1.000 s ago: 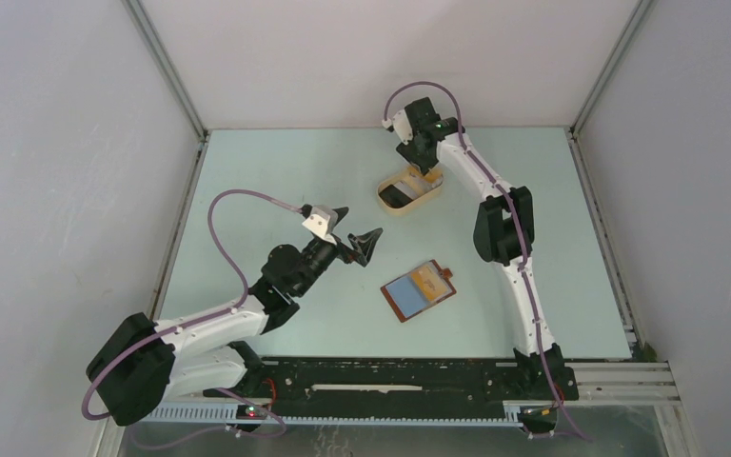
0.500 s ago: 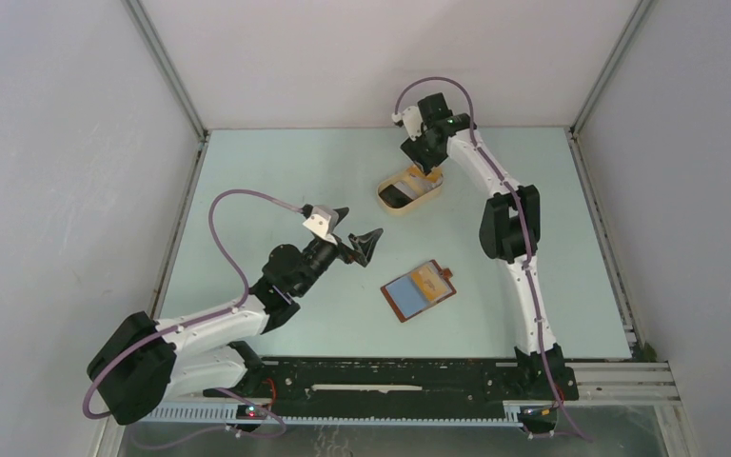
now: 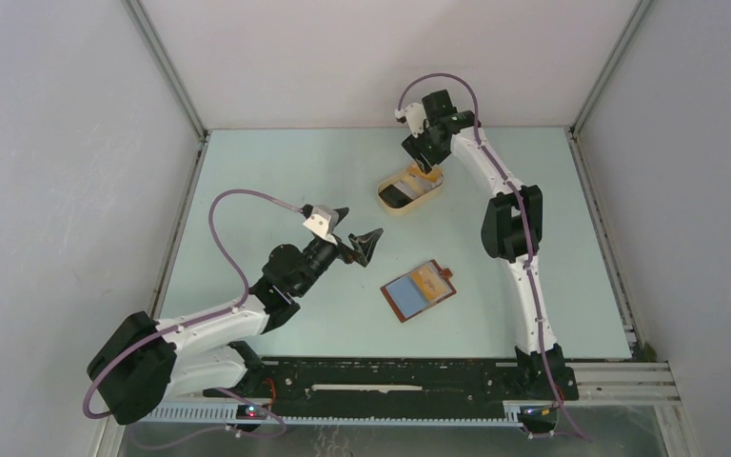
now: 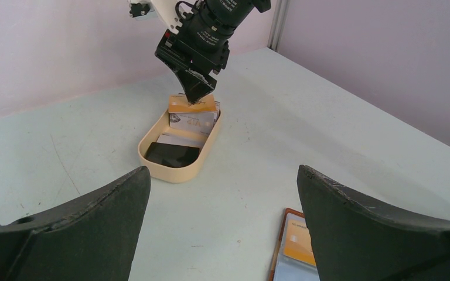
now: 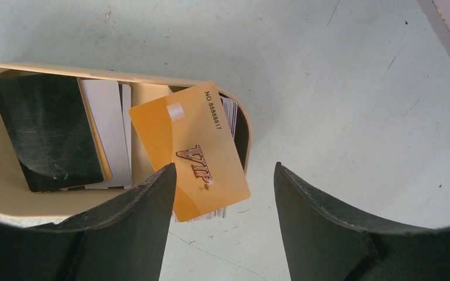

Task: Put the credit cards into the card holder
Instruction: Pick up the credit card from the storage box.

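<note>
The right gripper [image 5: 224, 167] hangs over the far end of the beige tray [image 4: 176, 174], pointing down. Its fingers are apart and nothing's pinched between them. Right under it an orange card [image 5: 190, 155] with "VIP" printed on it lies tilted across the tray's rim, one end sticking out over the table [image 3: 247, 190]. There's a clear gap between that card and the right-hand finger; on the other side it's too close to call whether they touch.

The rest of the credit cards sit in the tray: a black card [image 5: 47, 132] at the near end, a white card [image 5: 108, 132] next to it, and a striped one peeking out from under the orange card.

The card holder [image 3: 420, 290] lies open and flat on the table, well apart from the tray, with something orange already tucked in one side.

The left gripper [image 3: 360, 222] hovers over the middle of the table, spread wide with nothing in it, aimed toward the tray.
</note>
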Action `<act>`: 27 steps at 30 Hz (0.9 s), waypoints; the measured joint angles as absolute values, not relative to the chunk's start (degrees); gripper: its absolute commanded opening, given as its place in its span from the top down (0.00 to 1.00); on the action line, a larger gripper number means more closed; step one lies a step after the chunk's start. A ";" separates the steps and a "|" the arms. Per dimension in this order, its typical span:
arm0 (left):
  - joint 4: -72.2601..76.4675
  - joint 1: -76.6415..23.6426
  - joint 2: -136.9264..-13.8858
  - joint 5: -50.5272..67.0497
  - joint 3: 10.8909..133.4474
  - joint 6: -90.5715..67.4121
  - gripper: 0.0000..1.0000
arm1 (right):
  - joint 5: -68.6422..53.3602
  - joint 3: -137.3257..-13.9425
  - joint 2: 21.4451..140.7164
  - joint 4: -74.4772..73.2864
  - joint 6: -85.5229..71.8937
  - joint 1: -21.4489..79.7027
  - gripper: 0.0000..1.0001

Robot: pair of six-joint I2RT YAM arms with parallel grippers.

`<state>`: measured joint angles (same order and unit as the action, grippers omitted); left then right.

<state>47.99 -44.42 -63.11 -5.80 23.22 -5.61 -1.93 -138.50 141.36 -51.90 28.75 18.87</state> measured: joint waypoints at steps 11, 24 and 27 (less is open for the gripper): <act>47.99 -44.42 -63.11 -5.80 23.22 -5.61 0.00 | -3.38 -138.50 142.45 -52.12 28.62 18.72 0.27; 47.99 -44.42 -63.11 -5.80 23.22 -5.61 0.00 | -3.92 -138.50 143.37 -52.14 28.45 18.74 0.41; 47.99 -44.42 -63.11 -5.80 23.22 -5.61 0.00 | -3.95 -138.50 143.37 -52.12 28.40 18.87 0.44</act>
